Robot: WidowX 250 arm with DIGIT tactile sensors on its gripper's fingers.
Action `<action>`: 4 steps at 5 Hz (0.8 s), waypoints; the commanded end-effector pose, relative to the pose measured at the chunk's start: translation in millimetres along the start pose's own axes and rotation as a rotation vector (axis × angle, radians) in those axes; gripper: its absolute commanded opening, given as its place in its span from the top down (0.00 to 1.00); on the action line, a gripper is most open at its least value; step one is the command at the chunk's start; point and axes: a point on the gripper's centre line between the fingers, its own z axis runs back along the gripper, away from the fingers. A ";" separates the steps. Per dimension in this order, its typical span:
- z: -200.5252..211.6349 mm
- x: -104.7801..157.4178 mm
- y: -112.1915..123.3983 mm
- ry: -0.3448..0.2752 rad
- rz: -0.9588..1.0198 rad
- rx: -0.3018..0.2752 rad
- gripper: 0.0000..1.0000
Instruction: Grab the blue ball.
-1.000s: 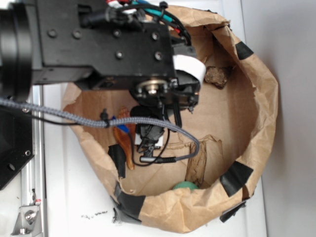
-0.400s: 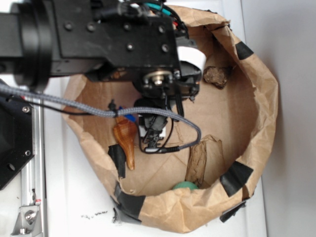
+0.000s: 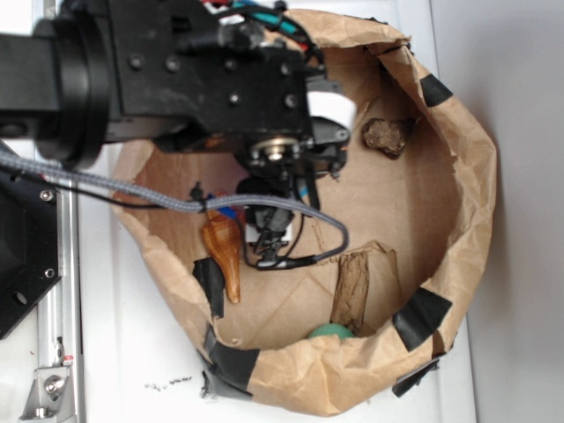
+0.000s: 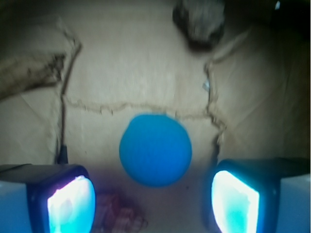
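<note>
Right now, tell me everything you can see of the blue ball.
The blue ball is round, evenly teal-blue, with a soft matte surface that looks like felt, though the wrist view is blurred. It rests on the brown paper floor of the bag, just below a torn crease. It sits centred ahead of the gripper, whose jaws stand open to either side; neither pad touches it. A dark rock lies farther off. In the exterior view the arm hides the ball.
</note>
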 end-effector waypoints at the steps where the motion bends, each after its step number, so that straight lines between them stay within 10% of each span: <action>1: 5.6 4.7 -5.2 -0.039 -0.003 0.005 0.00; 4: -0.5 28.3 5.6 -0.008 0.059 -0.007 0.00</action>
